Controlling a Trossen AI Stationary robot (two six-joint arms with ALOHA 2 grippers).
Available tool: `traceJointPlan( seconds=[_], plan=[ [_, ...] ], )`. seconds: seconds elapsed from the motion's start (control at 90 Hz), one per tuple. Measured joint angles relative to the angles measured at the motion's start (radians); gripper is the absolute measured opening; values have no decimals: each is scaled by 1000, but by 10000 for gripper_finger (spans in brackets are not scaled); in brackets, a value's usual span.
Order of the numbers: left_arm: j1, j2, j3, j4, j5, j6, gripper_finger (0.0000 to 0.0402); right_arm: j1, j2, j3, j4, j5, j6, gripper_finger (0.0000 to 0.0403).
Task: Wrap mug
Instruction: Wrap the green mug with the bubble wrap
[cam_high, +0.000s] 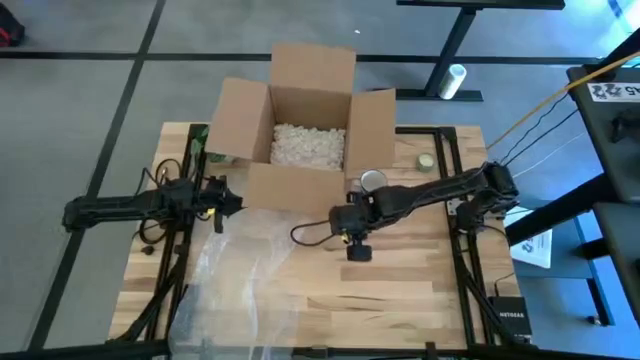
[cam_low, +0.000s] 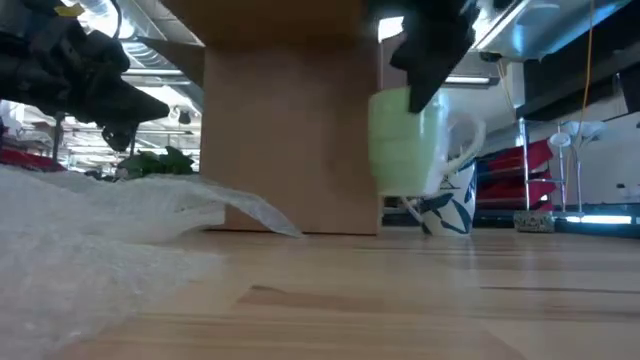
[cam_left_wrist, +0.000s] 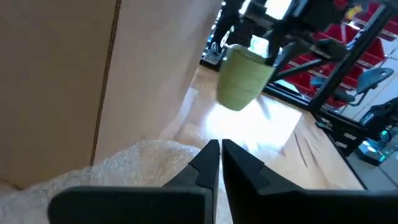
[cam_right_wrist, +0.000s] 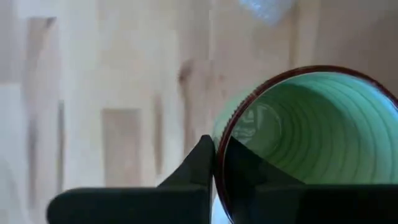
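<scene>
A pale green mug (cam_low: 405, 140) with a white handle hangs above the wooden table (cam_high: 400, 300), in front of an open cardboard box (cam_high: 305, 120). My right gripper (cam_high: 355, 240) is shut on the mug, which also shows in the left wrist view (cam_left_wrist: 242, 81). A sheet of clear bubble wrap (cam_high: 235, 275) lies spread on the table's near left part. My left gripper (cam_high: 225, 205) hovers shut above the wrap's far edge (cam_left_wrist: 124, 165), left of the mug, touching nothing. My right gripper pinches the mug's rim wall (cam_right_wrist: 227, 124) with one finger inside the mug and one outside. The fingers come from above, pointing down. The mug hangs upright below them, lifted clear of the table, with its handle (cam_low: 465, 140) turned away from the box's middle.
The box holds white packing peanuts (cam_high: 308, 145). A white mug with a blue pattern (cam_low: 445, 210) stands on the table by the box's near right corner. A small roll (cam_high: 425, 160) lies at the far right. Bare wood spreads across the near right of the table.
</scene>
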Motion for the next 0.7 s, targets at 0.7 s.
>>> traceJointPlan(
  seconds=[0.7],
  plan=[
    [-298,66,12,-19,-35,-211,0,310,-162,-165,-84,228,456,0]
  ],
)
